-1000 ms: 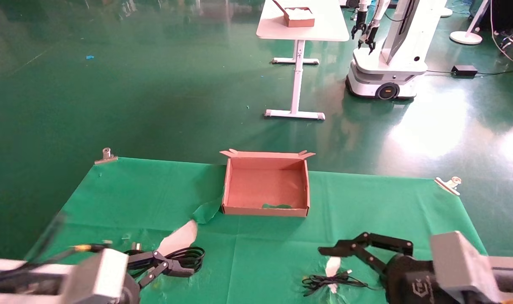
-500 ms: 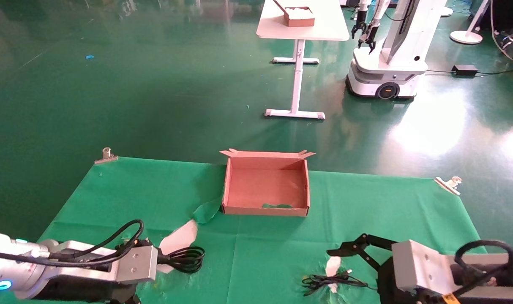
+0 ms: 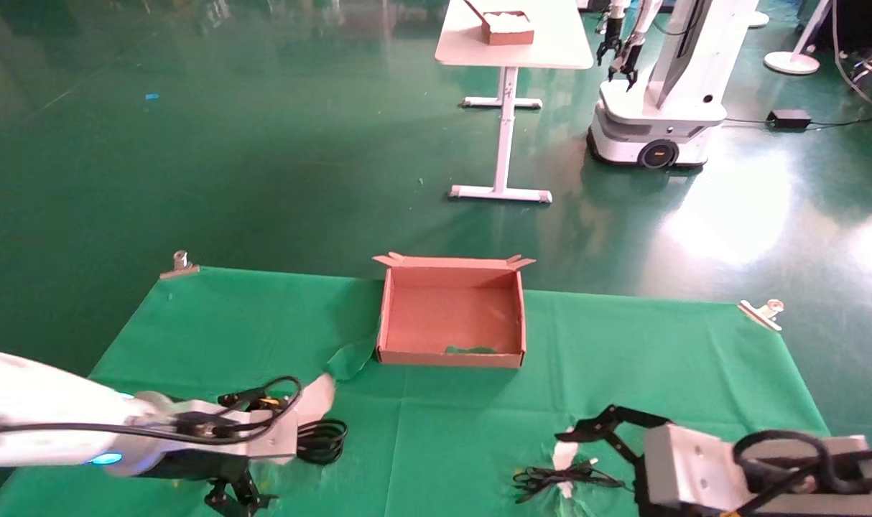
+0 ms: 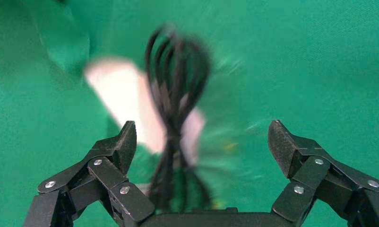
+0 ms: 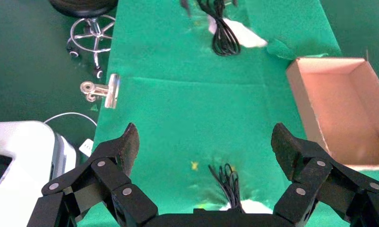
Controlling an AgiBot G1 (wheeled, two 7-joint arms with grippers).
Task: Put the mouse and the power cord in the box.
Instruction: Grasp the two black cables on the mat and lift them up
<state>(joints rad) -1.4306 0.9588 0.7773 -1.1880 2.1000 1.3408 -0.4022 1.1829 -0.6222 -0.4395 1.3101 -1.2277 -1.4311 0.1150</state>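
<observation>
Green cloth covers your counter (image 3: 192,316), clipped at its corners, and the shiny green floor runs away behind it across the upper half of the head view.

Start with the box (image 3: 451,314): it sits in the middle of the frame at the far edge of the cloth, open side up, and you can see nothing in it but bare cardboard and a scrap of green at its near wall. By my reading, neither item has gone in yet, so the whole task is left to do.

The power cord (image 3: 322,439) lies in a bundle of loops at the lower left, partly over a pale patch on the cloth, well apart from the box. Your left tool (image 4: 202,142) hangs directly over it with its jaws spread wide on either side of the bundle and nothing between them.

At the lower middle a tangle of thin black wire (image 3: 562,477) lies on the cloth, just beside the right arm; that should be the mouse's lead, but you cannot see the mouse itself in any view. The right tool (image 5: 204,142) is also spread wide and carries nothing, poised above that wire.

Judged from this, you are at the pickup of both the cord and the mouse, one with each arm.
</observation>
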